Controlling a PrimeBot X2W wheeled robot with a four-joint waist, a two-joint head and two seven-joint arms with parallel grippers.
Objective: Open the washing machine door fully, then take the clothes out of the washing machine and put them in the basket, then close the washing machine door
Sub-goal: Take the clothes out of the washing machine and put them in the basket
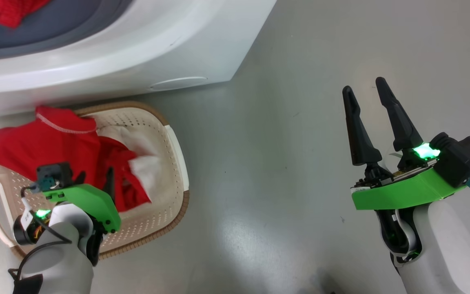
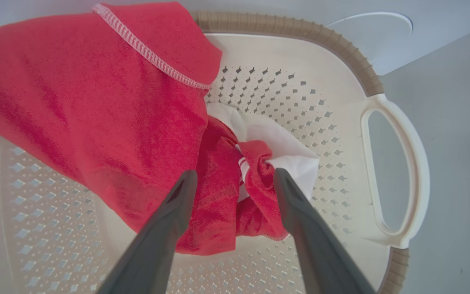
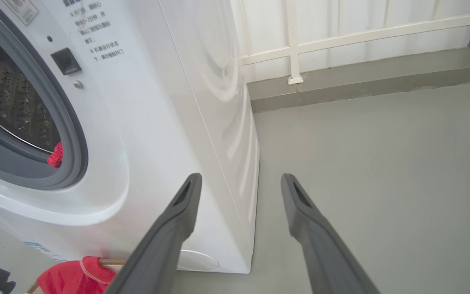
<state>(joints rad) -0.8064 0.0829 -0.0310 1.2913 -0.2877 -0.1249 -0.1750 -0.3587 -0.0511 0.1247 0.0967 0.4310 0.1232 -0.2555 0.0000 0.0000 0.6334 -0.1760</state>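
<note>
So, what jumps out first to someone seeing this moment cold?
The bright red clothes heaped in the cream basket, draped over one side of its rim, with the open left gripper poised just above them. Next, another red garment lies in the mouth of the white washing machine behind the basket. The right gripper hangs open over the grey floor.

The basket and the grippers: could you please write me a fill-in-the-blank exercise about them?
The clothes in the basket are white and ____.
The left gripper hangs over the basket with its jaws ____.
The right gripper holds ____ in its jaws.
Missing words: red; open; nothing.
</note>
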